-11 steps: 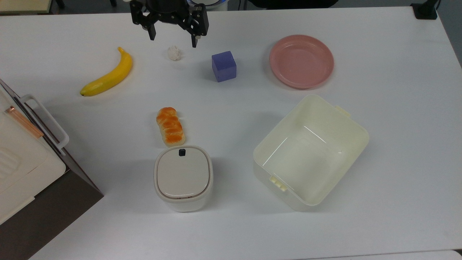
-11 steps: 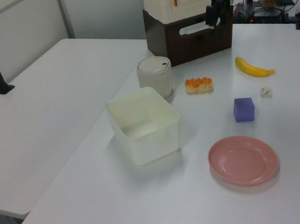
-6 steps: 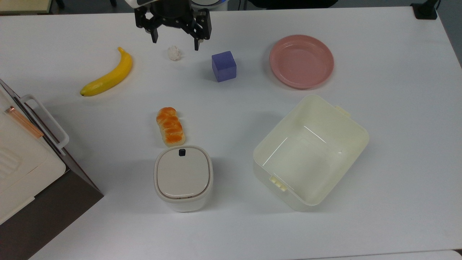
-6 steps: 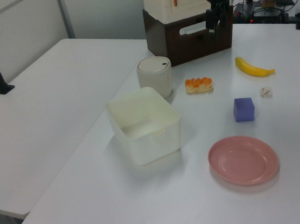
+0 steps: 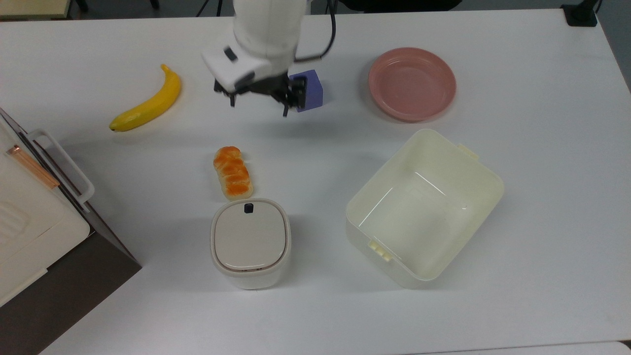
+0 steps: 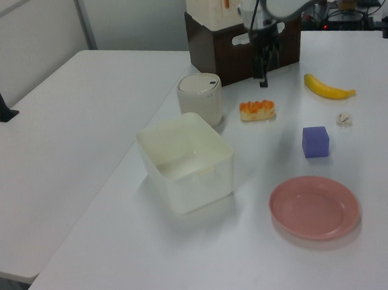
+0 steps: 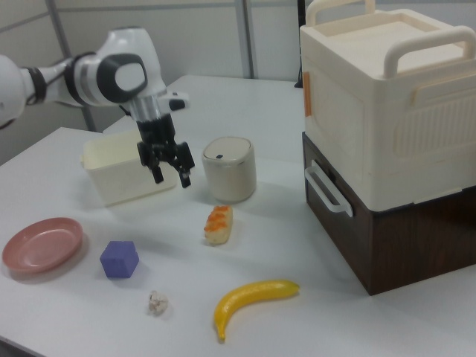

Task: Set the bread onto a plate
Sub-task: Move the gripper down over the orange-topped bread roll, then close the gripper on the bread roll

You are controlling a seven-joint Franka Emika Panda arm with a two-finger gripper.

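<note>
1. Bread point(image 5: 232, 172) lies flat on white table point(image 5: 517, 276), glossy orange top up, untouched. Long axis in top view runs from upper left to lower right; lower end sits just beside lidded white canister point(image 5: 250, 242).
2. In right view, bread point(image 7: 219, 224) lies w/ one end toward canister point(image 7: 229, 169), other toward banana point(image 7: 253, 300).
3. Gripper point(image 5: 259, 103) hangs above table, clear of bread, fingers apart & holding nothing. In top view it's up-right of bread, partly covering purple cube point(image 5: 312, 88).
4. Pink plate point(image 5: 411, 83) is bare, well apart from bread, at top view's right past cube.
5. Cream tub point(image 5: 424, 207) sits below plate in top view.
</note>
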